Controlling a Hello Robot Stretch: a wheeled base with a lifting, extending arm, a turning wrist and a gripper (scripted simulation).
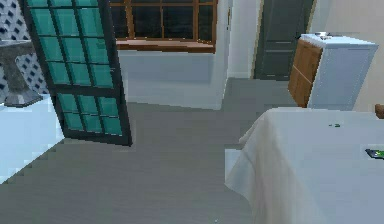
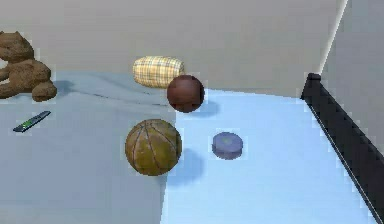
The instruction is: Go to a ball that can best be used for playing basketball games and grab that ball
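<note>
Gripper: can't tell its state or whether it has hold of anything.

Arm side view: basketball (image 2: 153,147), orange-brown w/ dark seams, sits lower centre, right on the line where a grey surface (image 2: 70,175) meets a light-blue surface (image 2: 270,180). Up & right of it, near but apart, is a darker red-brown ball (image 2: 185,93), smooth-looking, on the same line. Just behind that ball, upper centre, a plaid roll cushion (image 2: 158,71) lies on its side; can't tell if the two touch. Small purplish-grey disc (image 2: 228,145) lies flat on the blue area, right of the basketball & well clear of it. Teddy bear (image 2: 22,68), brown, slumps in the upper left corner. Thin dark remote-like item (image 2: 31,122) lies at mid left, below the bear. Dark rail (image 2: 345,130) runs diagonally down the right side. Plain wall (image 2: 240,35) across the top.

Forward view: teal glass-paned door (image 1: 75,65) w/ dark frame at upper left; window (image 1: 165,25) w/ wood sill at top centre; dark grey door (image 1: 283,40) at upper right; white cabinet (image 1: 338,70) w/ a wood side next to it; white-covered bed (image 1: 320,165) at lower right; grey floor (image 1: 160,170) in the centre.
</note>
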